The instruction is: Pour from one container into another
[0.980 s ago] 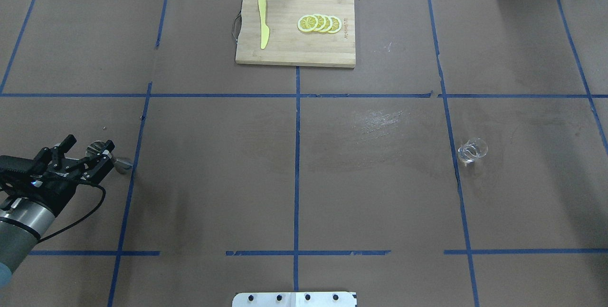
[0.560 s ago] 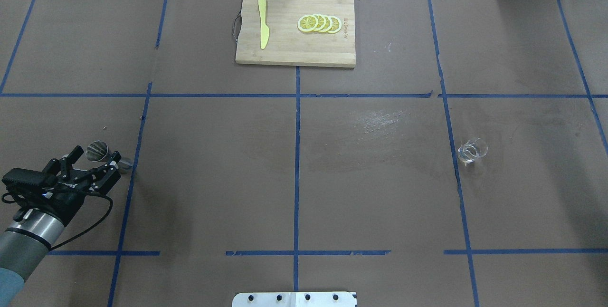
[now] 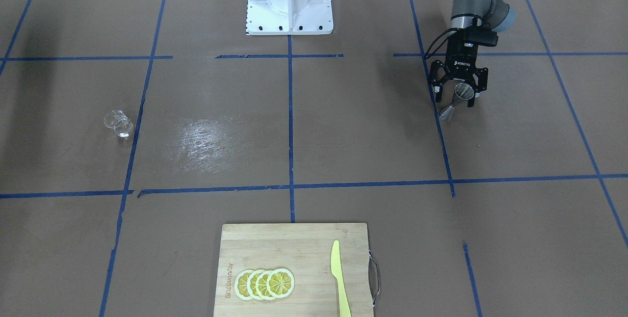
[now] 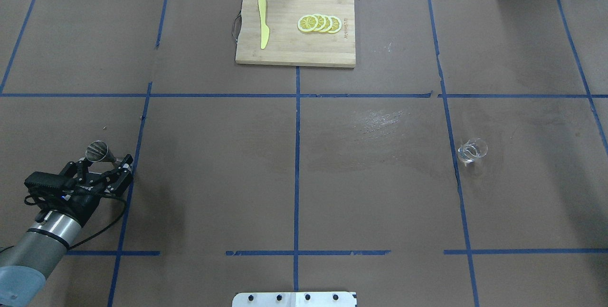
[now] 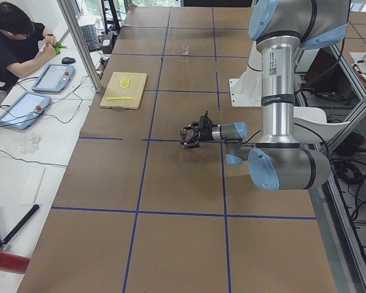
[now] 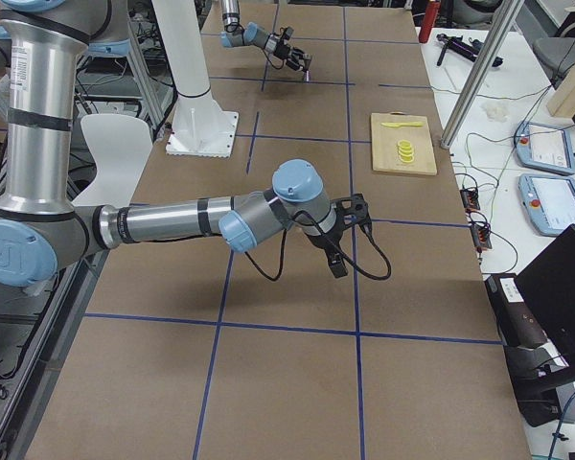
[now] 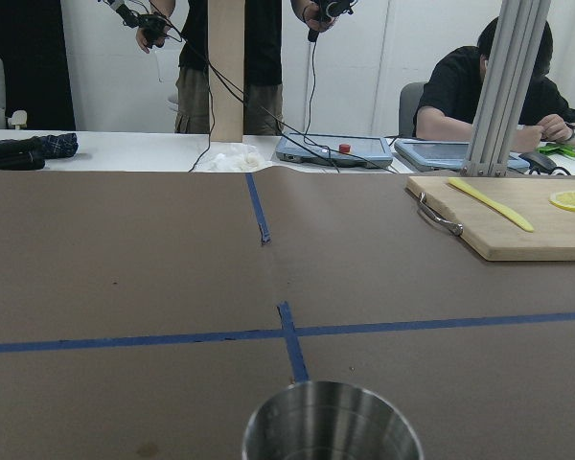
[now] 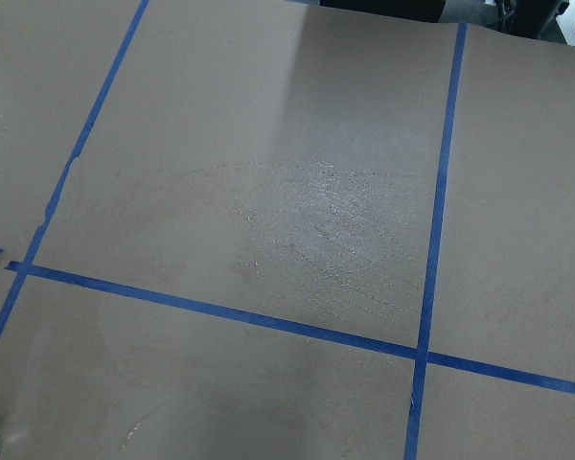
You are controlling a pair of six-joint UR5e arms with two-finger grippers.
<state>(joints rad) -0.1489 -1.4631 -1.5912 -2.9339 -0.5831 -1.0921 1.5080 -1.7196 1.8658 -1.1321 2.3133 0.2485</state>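
Jigger (image 4: 96, 151) stood upright on the brown table (image 4: 370, 193) at the robot's far left, just beside a blue tape line (image 4: 124, 202), with its narrow waist between the 2 fingers of the left gripper (image 3: 456, 99). The fingers were spread wide, a finger on either side, and had not closed on the metal. The left wrist view caught the jigger's open rim at its bottom edge. The glass cup (image 4: 472, 150) sat well apart, on the robot's right side. The right gripper (image 6: 336, 252) hung above the table and showed only from the side, but it was spread open. A cutting board (image 4: 294, 48) with 4 lemon slices (image 4: 319, 23) and a yellow knife (image 4: 262, 22) lay at the far edge.
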